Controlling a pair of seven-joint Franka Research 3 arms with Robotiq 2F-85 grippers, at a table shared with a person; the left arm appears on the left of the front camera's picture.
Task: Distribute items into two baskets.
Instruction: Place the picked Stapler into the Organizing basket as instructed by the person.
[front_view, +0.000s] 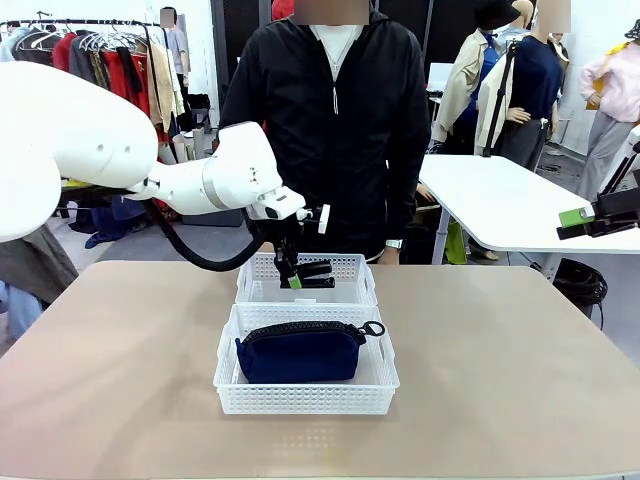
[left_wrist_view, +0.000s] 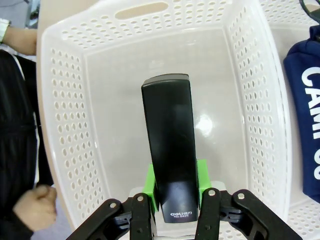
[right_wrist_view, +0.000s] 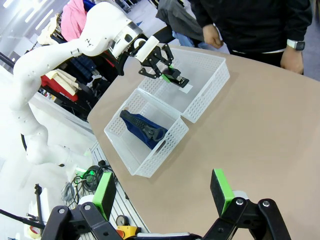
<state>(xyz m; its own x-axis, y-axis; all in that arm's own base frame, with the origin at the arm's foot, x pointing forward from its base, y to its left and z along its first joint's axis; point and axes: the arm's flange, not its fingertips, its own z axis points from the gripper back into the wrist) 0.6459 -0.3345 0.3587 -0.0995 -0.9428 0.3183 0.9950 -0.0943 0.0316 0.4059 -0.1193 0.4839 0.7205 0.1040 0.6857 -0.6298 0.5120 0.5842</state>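
My left gripper is shut on the small black stapler, holding it over the far white basket. In the left wrist view the stapler sits between the green pads, above the bare floor of that basket. The navy blue pouch with its black zipper and ring pull lies in the near basket. From the right wrist view I see the pouch, both baskets, and the left gripper with the stapler. My right gripper is open, off the table's right side.
A person in a black jacket stands at the far edge of the tan table, a fist close to the far basket. A white table stands behind at right. Clothes racks line the background.
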